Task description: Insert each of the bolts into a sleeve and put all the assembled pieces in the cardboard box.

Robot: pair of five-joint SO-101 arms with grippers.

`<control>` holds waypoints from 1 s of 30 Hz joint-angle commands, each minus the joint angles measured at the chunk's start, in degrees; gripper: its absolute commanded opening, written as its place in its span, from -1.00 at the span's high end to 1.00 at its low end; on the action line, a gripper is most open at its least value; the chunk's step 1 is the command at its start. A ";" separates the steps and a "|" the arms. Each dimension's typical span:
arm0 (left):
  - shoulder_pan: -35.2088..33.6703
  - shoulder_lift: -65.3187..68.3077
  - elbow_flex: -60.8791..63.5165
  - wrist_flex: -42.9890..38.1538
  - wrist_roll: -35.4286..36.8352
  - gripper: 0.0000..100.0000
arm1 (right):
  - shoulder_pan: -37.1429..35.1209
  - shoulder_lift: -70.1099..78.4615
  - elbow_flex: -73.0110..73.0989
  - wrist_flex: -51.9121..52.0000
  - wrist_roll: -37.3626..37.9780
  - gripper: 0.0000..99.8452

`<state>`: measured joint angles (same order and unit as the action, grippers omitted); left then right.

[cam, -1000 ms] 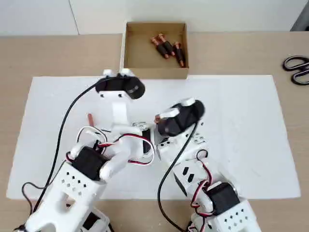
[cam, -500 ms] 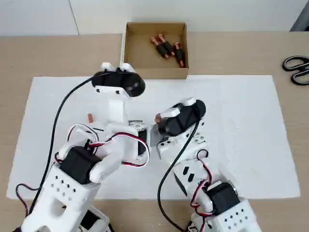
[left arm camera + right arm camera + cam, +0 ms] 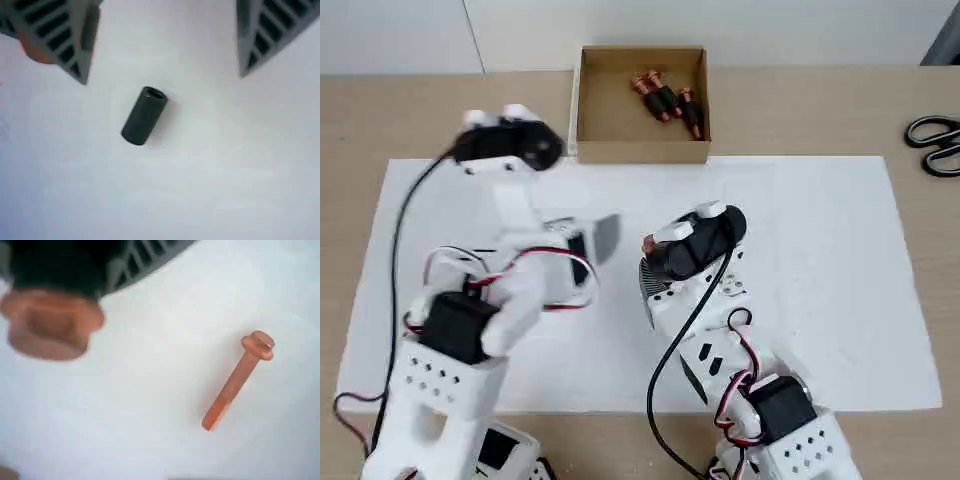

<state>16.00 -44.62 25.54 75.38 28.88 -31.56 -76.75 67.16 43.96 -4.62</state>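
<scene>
Hovering over the white sheet (image 3: 820,260), the left pincer (image 3: 162,77) is spread wide, a black sleeve (image 3: 144,116) lying on the paper beneath the gap between its jaws. The right pincer (image 3: 646,262) is closed on an orange bolt (image 3: 50,325); a second bolt (image 3: 237,380) lies flat on the sheet nearby. At 12 o'clock on the table (image 3: 420,110) the cardboard box (image 3: 575,100) holds three assembled pieces (image 3: 667,100) toward its 1 o'clock side
</scene>
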 commanded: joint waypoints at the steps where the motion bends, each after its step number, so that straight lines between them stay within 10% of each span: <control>1: -5.63 -0.88 -3.91 5.54 -4.13 0.63 | 0.75 -0.57 -0.97 -1.45 0.35 0.99; 13: -35.08 -0.79 -3.82 16.09 -7.56 0.64 | 18.86 0.31 -1.05 1.36 4.92 0.99; 30: -37.36 -0.79 3.03 13.01 -7.56 0.64 | 25.63 44.44 -36.66 4.35 7.91 0.99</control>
<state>-21.01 -44.70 28.00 91.12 21.85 -6.15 -43.25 42.81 48.62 2.59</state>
